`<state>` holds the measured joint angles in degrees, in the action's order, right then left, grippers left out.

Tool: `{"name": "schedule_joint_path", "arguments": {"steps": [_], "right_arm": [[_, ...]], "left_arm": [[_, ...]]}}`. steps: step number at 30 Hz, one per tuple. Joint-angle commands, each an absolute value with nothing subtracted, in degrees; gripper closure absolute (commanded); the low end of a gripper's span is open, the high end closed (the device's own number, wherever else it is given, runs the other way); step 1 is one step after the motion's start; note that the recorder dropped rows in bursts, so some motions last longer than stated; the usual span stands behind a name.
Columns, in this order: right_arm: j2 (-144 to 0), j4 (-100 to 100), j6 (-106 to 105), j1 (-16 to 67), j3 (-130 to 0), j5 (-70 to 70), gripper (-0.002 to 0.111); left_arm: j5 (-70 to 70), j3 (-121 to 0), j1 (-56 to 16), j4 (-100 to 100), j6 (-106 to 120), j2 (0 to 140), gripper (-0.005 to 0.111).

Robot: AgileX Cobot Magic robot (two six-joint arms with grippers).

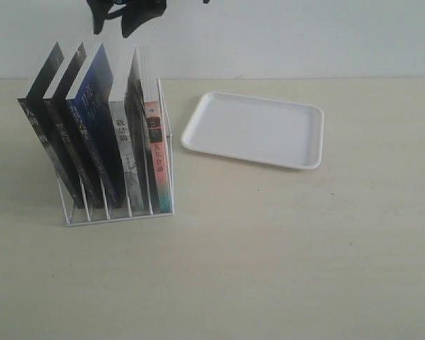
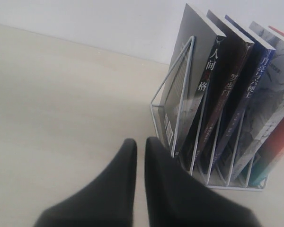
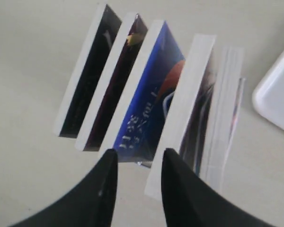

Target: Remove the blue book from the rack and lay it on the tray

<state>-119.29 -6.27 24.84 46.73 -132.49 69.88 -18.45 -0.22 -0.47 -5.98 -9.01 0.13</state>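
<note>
The left pincer [image 2: 139, 142] is nearly together and grips nothing, above the bench [image 1: 269, 269] beside the rack [image 1: 120, 214]. The blue book [image 1: 93, 106] leans in the rack's third slot from the left, its cover mostly hidden by neighbouring books [image 1: 53, 120]. The tray [image 1: 255, 131] lies further right. The right pincer [image 3: 137, 158] hovers over the book's top edge with fingers apart (cropped in the exterior view).

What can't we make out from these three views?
Exterior: right gripper cut by the top edge; only the parted fingertips show there.
Exterior: left gripper out of frame.
Right wrist: tray cut by the frame edge; only a corner shows.
Every view: blue book cover partly hidden by neighbouring books.
Left wrist: tray out of frame.
</note>
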Motion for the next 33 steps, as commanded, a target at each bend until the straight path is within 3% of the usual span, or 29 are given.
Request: {"name": "schedule_joint_path", "arguments": {"steps": [1, 5, 10, 14, 21, 23, 28, 33], "right_arm": [[-118.8, -13.1, 20.6, 47.4, -132.6, 69.2, 0.085], [-118.8, -12.6, 17.2, 49.9, -132.6, 66.1, 0.102], [-118.8, -8.5, 13.1, 56.1, -132.6, 63.0, 0.102], [-118.8, 14.5, 25.6, 60.5, -132.6, 69.1, 0.103], [-119.4, 20.9, 29.6, 60.2, -132.6, 70.0, 0.103], [-120.3, 20.2, 30.1, 59.7, -132.6, 70.0, 0.098], [-122.7, 16.4, 32.6, 57.6, -132.6, 70.0, 0.066], [-123.5, 16.3, 33.1, 56.6, -132.6, 70.0, 0.065]], "left_arm": [[-17.9, 0.0, -0.7, -6.0, -8.9, 0.0, 0.101], [-17.9, 0.0, -0.7, -6.0, -8.9, 0.0, 0.101], [-17.9, 0.0, -0.7, -6.0, -8.9, 0.0, 0.101], [-17.9, 0.0, -0.7, -6.0, -8.9, 0.0, 0.101], [-17.9, 0.0, -0.7, -6.0, -8.9, 0.0, 0.101], [-17.9, 0.0, -0.7, -6.0, -8.9, 0.0, 0.101], [-17.9, 0.0, -0.7, -6.0, -8.9, 0.0, 0.101], [-17.9, 0.0, -0.7, -6.0, -8.9, 0.0, 0.101]]}}
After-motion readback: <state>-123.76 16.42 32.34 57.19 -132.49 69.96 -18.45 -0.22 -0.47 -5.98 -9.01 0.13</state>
